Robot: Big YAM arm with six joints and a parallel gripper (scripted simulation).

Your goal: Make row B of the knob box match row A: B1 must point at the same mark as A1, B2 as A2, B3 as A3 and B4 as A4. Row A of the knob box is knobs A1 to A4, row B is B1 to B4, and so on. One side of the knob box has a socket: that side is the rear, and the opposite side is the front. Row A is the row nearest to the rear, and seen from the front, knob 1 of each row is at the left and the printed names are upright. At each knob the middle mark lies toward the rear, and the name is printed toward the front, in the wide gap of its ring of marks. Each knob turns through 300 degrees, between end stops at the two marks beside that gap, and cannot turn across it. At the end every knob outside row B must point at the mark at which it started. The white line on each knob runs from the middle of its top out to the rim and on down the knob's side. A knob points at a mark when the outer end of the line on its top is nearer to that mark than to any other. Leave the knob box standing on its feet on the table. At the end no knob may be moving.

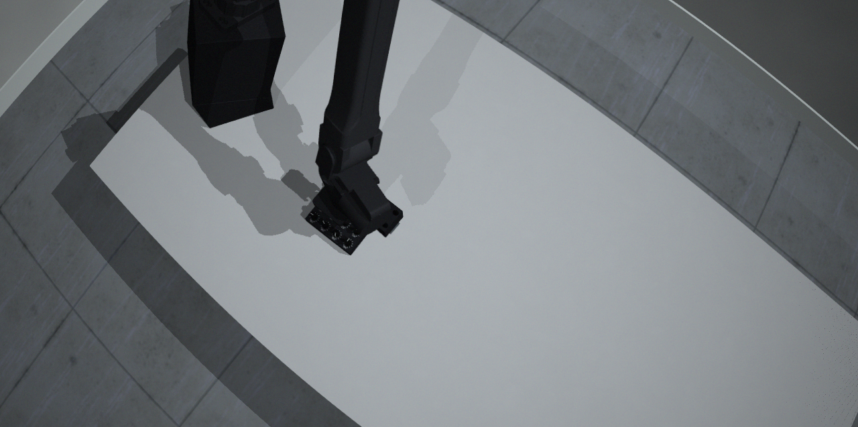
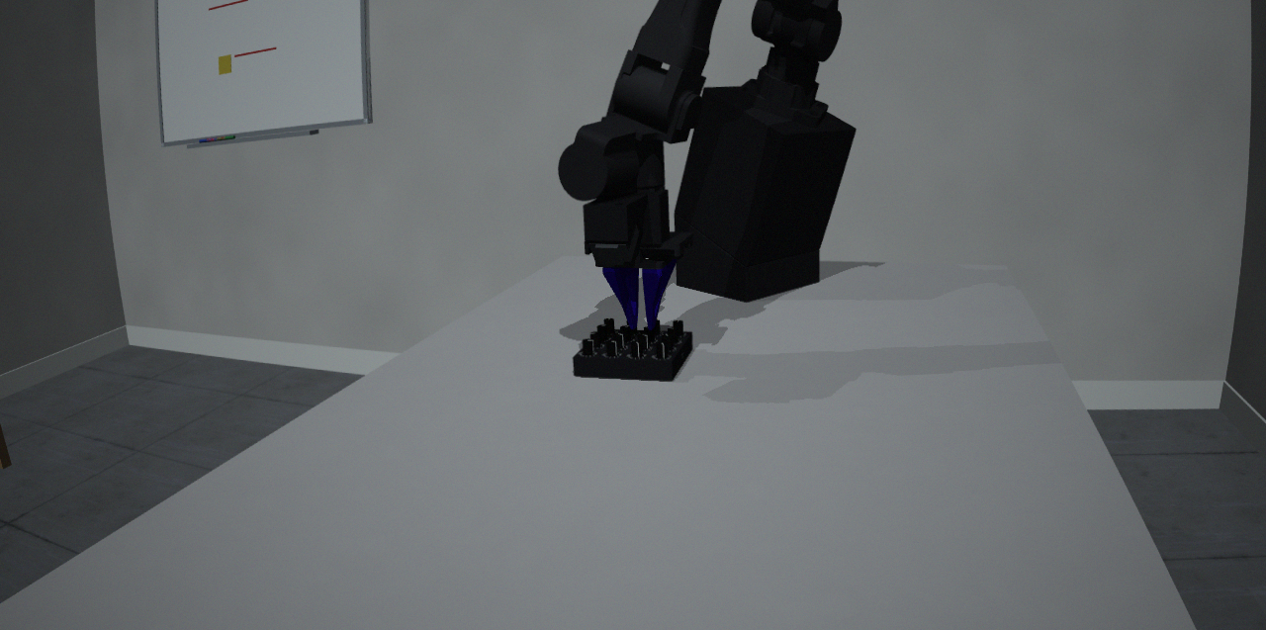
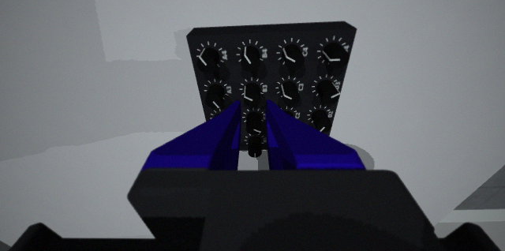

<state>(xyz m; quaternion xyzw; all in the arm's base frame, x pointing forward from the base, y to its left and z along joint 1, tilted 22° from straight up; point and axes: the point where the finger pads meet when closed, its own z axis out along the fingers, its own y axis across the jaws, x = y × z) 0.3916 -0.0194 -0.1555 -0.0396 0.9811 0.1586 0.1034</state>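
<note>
Black knob box (image 1: 336, 228) (image 2: 624, 367) (image 3: 272, 26), one: in your top view, on the pale table (image 1: 509, 244) (image 2: 619, 494) (image 3: 130, 18), partly covered by the arm (image 1: 362, 52) (image 2: 681, 24).
Exterior view: box standing on the table; the gripper (image 2: 643, 327) (image 3: 253, 108) above it, blue fingers pointing down; whiteboard (image 2: 265, 24) on the wall.
Wrist view: your gripper slightly open, gripping nothing; knob B2 (image 3: 254, 118) shows in the gap, B3 (image 3: 252, 90) and B4 (image 3: 250, 54) beyond the fingertips.

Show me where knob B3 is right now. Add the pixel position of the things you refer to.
In the wrist view, knob B3 (image 3: 252, 92) sits between knobs A3 (image 3: 215, 96) and C3 (image 3: 289, 91), just beyond the blue fingertips.
</note>
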